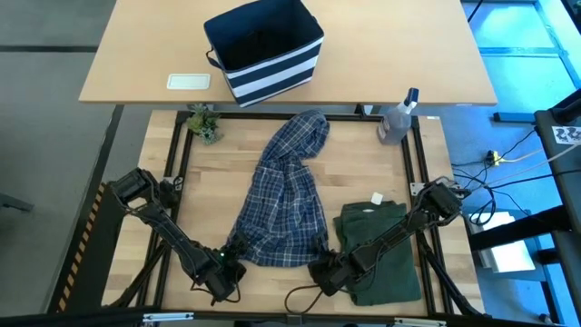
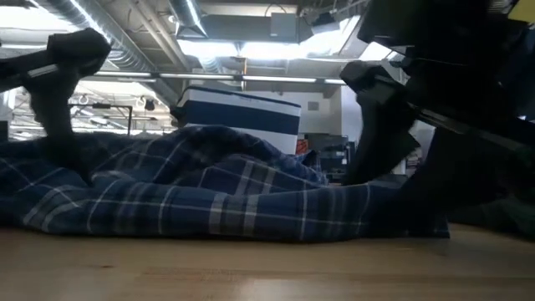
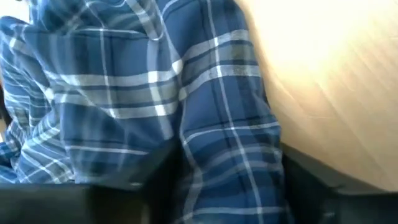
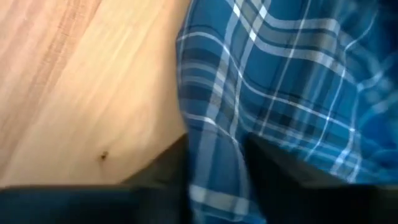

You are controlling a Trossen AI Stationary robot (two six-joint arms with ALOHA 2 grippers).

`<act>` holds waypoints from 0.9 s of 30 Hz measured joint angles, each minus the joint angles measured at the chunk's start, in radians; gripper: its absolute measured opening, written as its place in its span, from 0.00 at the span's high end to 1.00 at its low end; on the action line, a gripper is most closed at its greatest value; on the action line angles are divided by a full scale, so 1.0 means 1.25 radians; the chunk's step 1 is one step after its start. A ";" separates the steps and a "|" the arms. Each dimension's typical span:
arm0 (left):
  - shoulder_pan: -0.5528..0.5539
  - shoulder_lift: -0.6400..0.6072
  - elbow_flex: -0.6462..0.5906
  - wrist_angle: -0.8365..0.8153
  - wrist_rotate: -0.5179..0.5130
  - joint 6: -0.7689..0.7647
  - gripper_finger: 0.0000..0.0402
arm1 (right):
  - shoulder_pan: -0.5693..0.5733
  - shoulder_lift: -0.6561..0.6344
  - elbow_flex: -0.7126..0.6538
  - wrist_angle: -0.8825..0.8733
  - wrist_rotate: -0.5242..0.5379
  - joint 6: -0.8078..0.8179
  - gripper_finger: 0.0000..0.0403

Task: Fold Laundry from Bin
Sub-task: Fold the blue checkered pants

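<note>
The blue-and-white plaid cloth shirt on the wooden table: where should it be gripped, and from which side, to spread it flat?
Probably at the two corners of the blue-and-white plaid cloth shirt's wide near hem, approached from the near table edge. That end lies broad and flat, while the far end is bunched. The left gripper and right gripper sit there, cloth between their fingers.
</note>
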 joint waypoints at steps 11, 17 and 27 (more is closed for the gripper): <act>-0.044 0.001 0.092 -0.005 0.082 -0.137 0.98 | 0.039 0.010 0.164 -0.169 -0.083 0.137 0.97; -0.106 -0.004 0.322 -0.162 0.033 -0.183 0.99 | 0.113 0.006 0.375 -0.372 -0.043 0.177 0.99; -0.175 -0.006 0.595 -0.323 -0.011 -0.287 0.99 | 0.189 0.004 0.629 -0.596 0.060 0.249 0.99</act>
